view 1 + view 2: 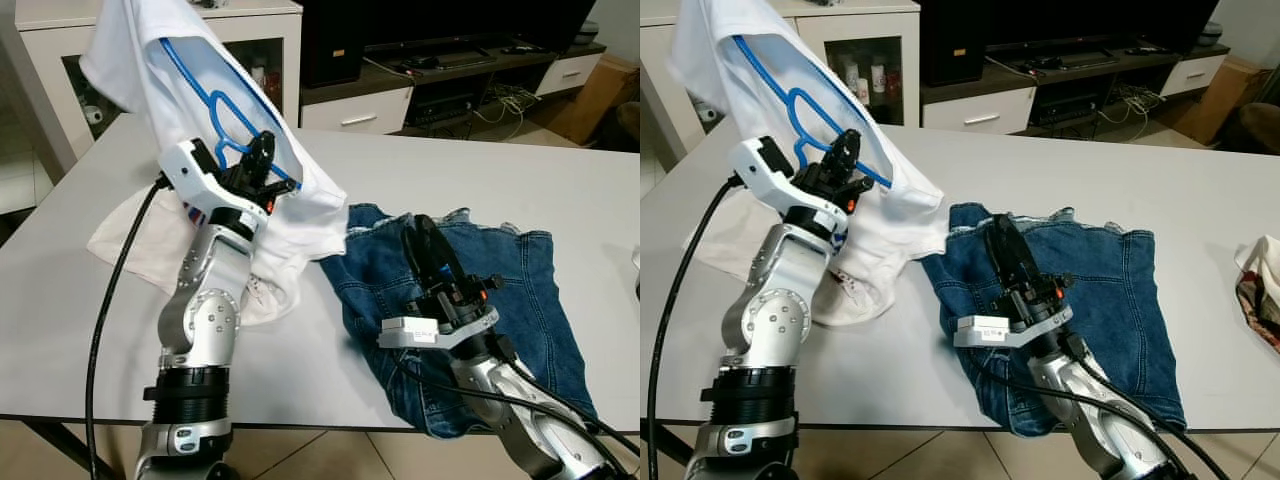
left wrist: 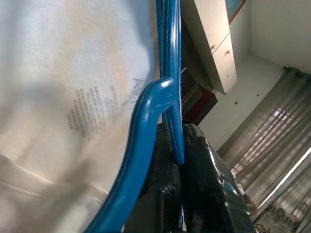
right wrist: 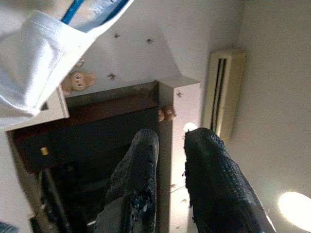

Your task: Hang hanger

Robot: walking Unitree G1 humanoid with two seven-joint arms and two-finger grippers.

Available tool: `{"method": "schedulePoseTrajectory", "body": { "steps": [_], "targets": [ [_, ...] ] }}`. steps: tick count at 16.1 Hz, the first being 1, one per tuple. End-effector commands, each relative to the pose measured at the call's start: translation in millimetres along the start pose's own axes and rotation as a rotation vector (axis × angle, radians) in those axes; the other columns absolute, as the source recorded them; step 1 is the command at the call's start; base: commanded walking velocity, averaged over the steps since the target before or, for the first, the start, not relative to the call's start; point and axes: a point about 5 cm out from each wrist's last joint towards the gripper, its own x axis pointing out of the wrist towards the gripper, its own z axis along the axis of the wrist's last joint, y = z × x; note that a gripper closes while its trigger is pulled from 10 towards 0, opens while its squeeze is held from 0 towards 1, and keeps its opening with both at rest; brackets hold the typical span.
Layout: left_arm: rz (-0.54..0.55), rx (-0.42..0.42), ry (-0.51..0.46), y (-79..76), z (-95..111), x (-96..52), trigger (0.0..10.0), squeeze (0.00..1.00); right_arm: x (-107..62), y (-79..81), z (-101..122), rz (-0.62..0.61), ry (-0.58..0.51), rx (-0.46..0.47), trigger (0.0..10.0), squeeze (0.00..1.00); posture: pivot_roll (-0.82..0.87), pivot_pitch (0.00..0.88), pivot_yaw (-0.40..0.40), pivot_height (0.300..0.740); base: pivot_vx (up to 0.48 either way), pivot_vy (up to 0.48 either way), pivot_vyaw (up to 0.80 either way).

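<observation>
Left gripper (image 1: 262,158) is raised above the counter (image 1: 560,190), fingers (image 2: 204,189) clamped on the blue hanger (image 1: 215,100). The left wrist view confirms it: the hanger's bar is pinched between both pads. The hanger sits inside the white shirt (image 1: 140,50), its blue bars visible through the shirt's opening. The shirt hangs lifted off the counter, lower hem draping down onto a pale cloth (image 1: 125,240) lying flat beside the left arm.

Denim shorts (image 1: 500,290) lie spread on the counter, just right of the shirt's hem, touching it at the near edge.

Right gripper (image 1: 425,248) is over the shorts, pointing up and away from the robot. Its fingers (image 3: 214,174) are nearly together with a narrow gap, nothing between them; the right wrist view looks up at ceiling and a wall air conditioner (image 3: 223,92).

Beyond the counter: a white cabinet (image 1: 255,40) behind the shirt, and a low TV stand (image 1: 450,80) to its right.
</observation>
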Motion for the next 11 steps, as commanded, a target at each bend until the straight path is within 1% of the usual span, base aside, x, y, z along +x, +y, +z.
{"method": "schedulePoseTrajectory", "body": {
  "steps": [1,2,3,4,5,6,7,8,9,10,11],
  "targets": [
    [-0.012,-0.032,-0.008,-9.0,1.9,5.5,0.0,0.0,4.8,0.8,-1.9,0.029,0.046,0.098,10.0,0.0,0.06,0.041,-0.041,0.74,0.0,0.0,0.0],
    [-0.015,-0.054,-0.007,-11.6,1.1,6.0,0.0,0.0,5.3,4.5,-3.1,0.049,0.077,0.158,10.0,0.0,0.07,0.042,-0.041,0.74,0.0,0.0,0.0],
    [-0.025,-0.094,-0.005,-16.9,0.1,6.8,0.0,0.0,6.9,9.9,-6.5,0.061,0.144,0.248,10.0,0.0,0.07,0.043,-0.042,0.74,0.0,0.0,0.0],
    [-0.03,-0.11,-0.005,-19.1,-0.2,7.0,0.0,0.0,7.8,11.6,-8.2,0.059,0.172,0.275,10.0,0.0,0.07,0.043,-0.041,0.74,0.0,0.0,0.0],
    [-0.039,-0.14,-0.005,-23.2,-0.5,7.6,0.0,0.0,13.7,15.0,-10.2,0.044,0.223,0.338,10.0,0.0,0.07,0.044,-0.039,0.74,0.0,0.0,0.0],
    [-0.047,-0.18,-0.004,-27.7,-1.5,8.8,0.0,0.0,26.2,18.8,-7.2,0.032,0.229,0.359,10.0,0.0,0.07,0.044,-0.034,0.74,0.0,0.0,0.0],
    [-0.047,-0.185,-0.003,-28.3,-1.7,9.1,0.0,0.0,28.6,19.8,-5.9,0.034,0.223,0.359,10.0,0.0,0.07,0.044,-0.034,0.74,0.0,0.0,0.0],
    [-0.058,-0.204,-0.008,-30.8,-0.8,9.5,0.0,0.0,36.0,22.1,-3.0,0.026,0.225,0.389,10.0,0.0,0.07,0.043,-0.031,0.74,0.0,0.0,0.0],
    [-0.064,-0.212,-0.007,-32.2,-0.6,9.6,0.0,0.0,38.0,23.0,-2.2,0.027,0.226,0.398,10.0,0.0,0.07,0.044,-0.031,0.74,0.0,0.0,0.0],
    [-0.086,-0.225,-0.003,-36.0,-0.2,9.4,0.0,0.0,40.9,25.4,-1.6,0.03,0.234,0.42,10.0,0.09,0.07,0.043,-0.032,0.74,0.0,0.0,0.0],
    [-0.145,-0.23,0.019,-43.4,-1.4,7.4,0.0,0.0,45.5,30.8,-1.1,0.046,0.25,0.462,10.0,0.03,0.07,0.043,-0.032,0.74,0.0,0.0,0.0]
  ]
}}
